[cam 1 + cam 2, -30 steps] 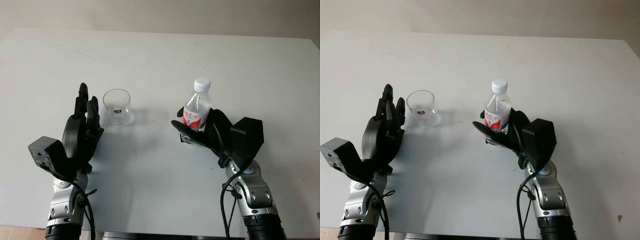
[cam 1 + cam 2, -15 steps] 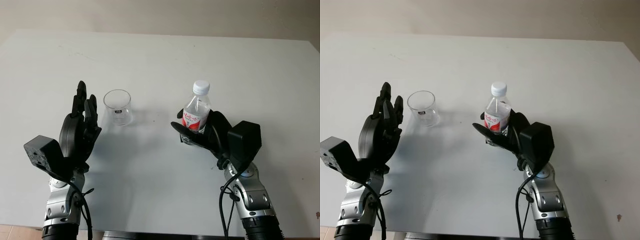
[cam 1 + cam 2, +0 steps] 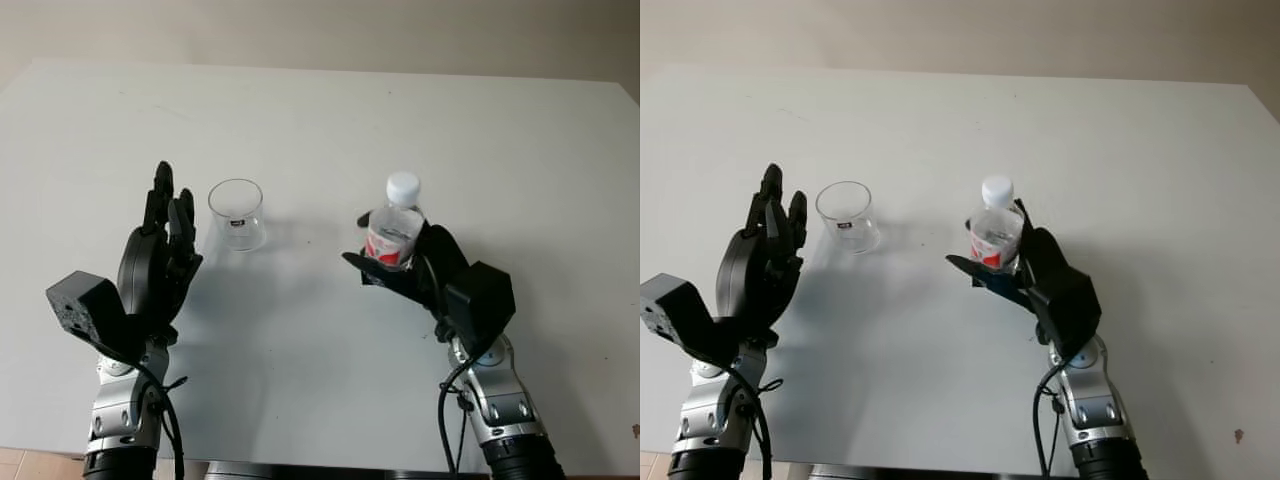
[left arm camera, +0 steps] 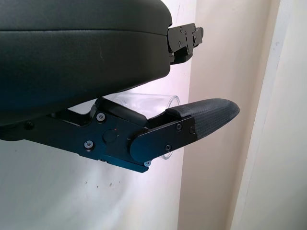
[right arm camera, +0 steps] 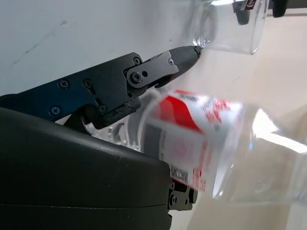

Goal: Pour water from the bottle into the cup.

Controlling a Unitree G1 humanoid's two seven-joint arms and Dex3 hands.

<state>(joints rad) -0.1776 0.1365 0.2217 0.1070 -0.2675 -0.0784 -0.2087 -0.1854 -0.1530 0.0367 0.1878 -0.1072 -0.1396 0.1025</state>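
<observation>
**Right hand holds the bottle up, cup waits on the table**

From the left eye: The bottle (image 3: 395, 233) is see-through plastic with a white cap (image 3: 403, 186) and a red and white label. It stands almost straight up, with its cap pointing up and leaning a little toward the robot. The right hand (image 3: 420, 268) has its black fingers wrapped around the lower part of the bottle and grips it on the right side of the white table (image 3: 320, 120). The cup (image 3: 236, 213) is a short clear glass with its open top facing up. It stands on the table to the left of the bottle, well apart from it. The left hand (image 3: 160, 255) is up in the air just left of the cup, open and holding nothing.

From the right eye: Compared with one second ago, the bottle sits at about the same height in the hand, and the wrist has turned so more of the back of the hand shows. The cup has not moved, and the left hand has shifted only a little.

From the left wrist: The cup (image 4: 144, 103) shows behind a black finger (image 4: 201, 117) of the open hand, and the finger does not touch it.

From the right wrist: The bottle (image 5: 192, 139) sits between the fingers (image 5: 144, 72) and the palm, with its red label facing out. The cup (image 5: 230, 26) is farther off on the table.
</observation>
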